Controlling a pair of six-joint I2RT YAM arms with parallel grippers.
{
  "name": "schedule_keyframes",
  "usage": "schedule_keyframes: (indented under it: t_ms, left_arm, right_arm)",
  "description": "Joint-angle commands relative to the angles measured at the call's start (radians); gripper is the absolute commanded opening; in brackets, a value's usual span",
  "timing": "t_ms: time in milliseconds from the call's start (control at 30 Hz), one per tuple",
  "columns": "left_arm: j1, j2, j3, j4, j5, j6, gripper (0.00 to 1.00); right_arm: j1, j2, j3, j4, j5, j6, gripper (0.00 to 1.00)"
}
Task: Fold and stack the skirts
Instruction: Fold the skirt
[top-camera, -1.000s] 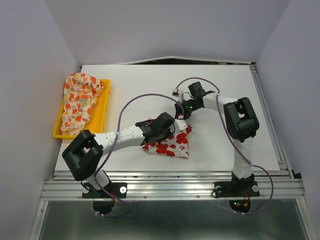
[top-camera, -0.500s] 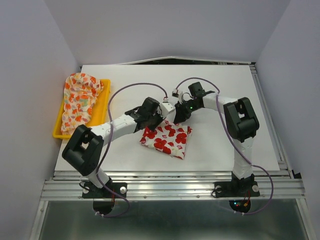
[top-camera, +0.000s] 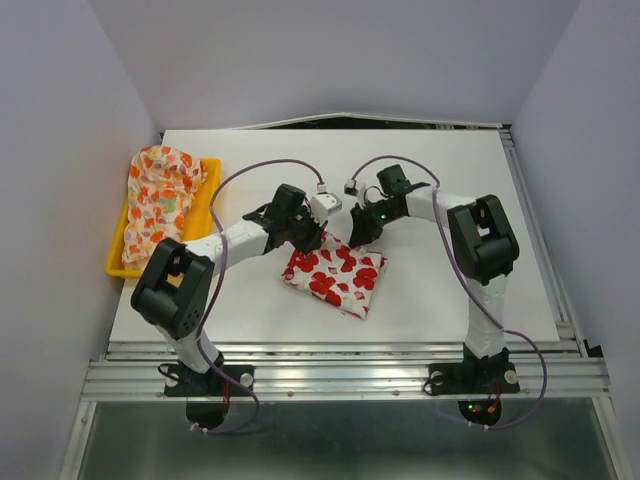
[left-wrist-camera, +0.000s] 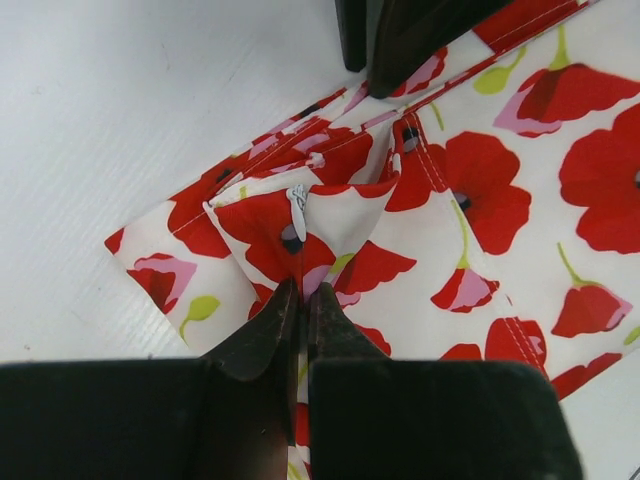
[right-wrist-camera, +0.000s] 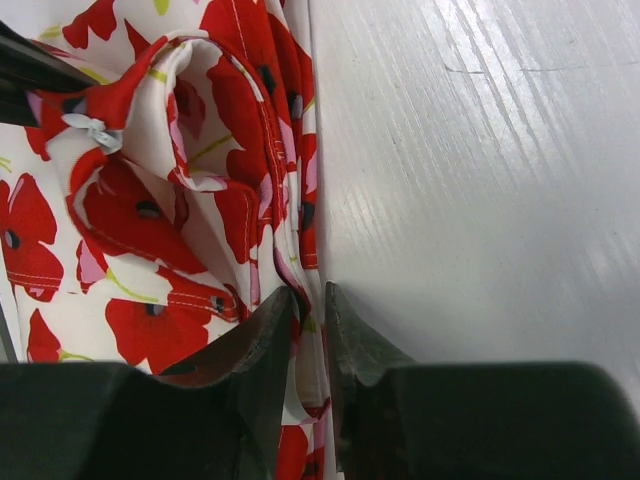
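Note:
The white skirt with large red flowers (top-camera: 336, 276) lies folded on the table's middle. My left gripper (top-camera: 312, 236) is shut on its far left corner, pinching a fold of the cloth (left-wrist-camera: 300, 240) between its jaws. My right gripper (top-camera: 356, 232) is shut on the skirt's far right edge (right-wrist-camera: 300, 250), the cloth held between its jaws. Both grippers sit close together at the skirt's far edge. The cream skirt with orange, red and green print (top-camera: 158, 198) lies bunched in the yellow tray (top-camera: 208, 215) at the left.
The yellow tray stands at the table's left side, near the left wall. Purple cables (top-camera: 270, 170) arch over both arms. The table's right edge (top-camera: 530, 230) runs along a metal rail.
My left gripper has moved slightly toward the table's far side. The skirt now lies flatter and more spread. The right gripper has barely moved.

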Motion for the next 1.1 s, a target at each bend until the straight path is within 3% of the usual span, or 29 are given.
schedule_keyframes:
  t_ms: [0,200,333,400,433,467,500,567,600,700,800,933,1067]
  left_arm:
    - [0.012,-0.059,0.008,0.087,0.049,-0.047,0.00]
    - [0.058,0.059,0.053,0.103,0.036,-0.116,0.00]
    - [0.073,0.162,0.120,0.065,0.006,-0.185,0.00]
    - [0.087,0.217,0.143,0.030,0.002,-0.203,0.00]
    - [0.089,0.234,0.160,0.016,0.000,-0.210,0.00]
    - [0.093,0.259,0.168,0.004,0.002,-0.225,0.00]
    - [0.097,0.268,0.172,0.001,0.006,-0.234,0.00]
    - [0.098,0.285,0.175,-0.005,0.011,-0.251,0.00]
    - [0.100,0.288,0.172,-0.005,0.011,-0.269,0.00]
    - [0.100,0.293,0.169,-0.007,0.011,-0.271,0.00]
    - [0.104,0.296,0.168,-0.013,0.005,-0.298,0.00]
    - [0.121,0.305,0.165,-0.019,0.000,-0.309,0.00]
    - [0.133,0.293,0.162,-0.019,-0.003,-0.317,0.00]
  right_arm:
    - [0.010,-0.034,-0.037,-0.008,0.022,-0.030,0.24]
    - [0.010,-0.035,-0.045,-0.002,0.022,-0.041,0.13]
    - [0.010,-0.040,-0.041,-0.001,0.047,-0.042,0.13]
    - [0.010,-0.058,-0.034,0.005,0.069,-0.028,0.21]
    - [-0.002,-0.068,-0.028,0.012,0.099,-0.010,0.30]
    - [-0.002,-0.081,-0.019,0.028,0.115,0.014,0.48]
    - [-0.027,-0.109,-0.008,0.032,0.136,0.025,0.55]
    - [-0.036,-0.149,0.013,0.038,0.204,0.060,0.68]
    - [-0.051,-0.195,0.036,0.038,0.221,0.080,0.69]
    - [-0.061,-0.274,0.058,0.044,0.218,0.195,0.70]
    - [-0.061,-0.374,-0.005,0.140,0.103,0.393,0.66]
    - [-0.009,-0.416,-0.183,0.251,-0.099,0.620,0.61]
    - [0.065,-0.390,-0.354,0.399,-0.124,0.743,0.61]
